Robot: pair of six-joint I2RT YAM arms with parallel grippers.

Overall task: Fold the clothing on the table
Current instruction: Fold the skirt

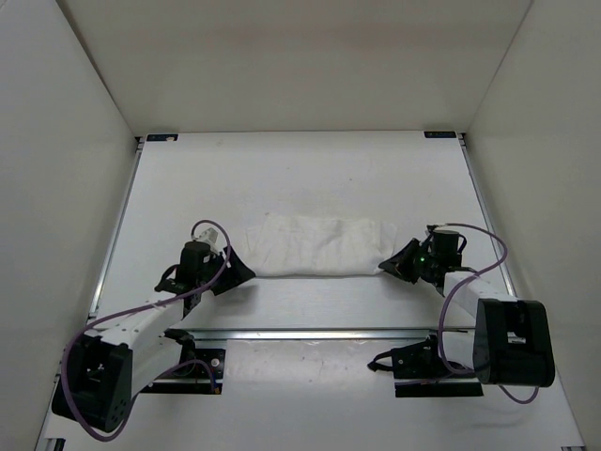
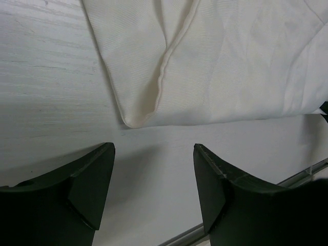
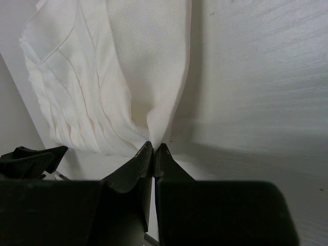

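While the right gripper [image 3: 154, 147] pinches the near right corner of the thin white ribbed fabric garment [image 1: 319, 246], the left gripper [image 2: 154, 154] stands spread just short of its near left corner; grasping is in hand; next, likely, the left must close there before both carry that edge farther across the flat white table [image 1: 310, 169].

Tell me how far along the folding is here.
Done: the clothing lies as a long folded band across the table. In hand: the right tool is pinched shut on its right end; the left tool is open, short of the left corner. Left: likely grasping that corner and folding the band shorter.
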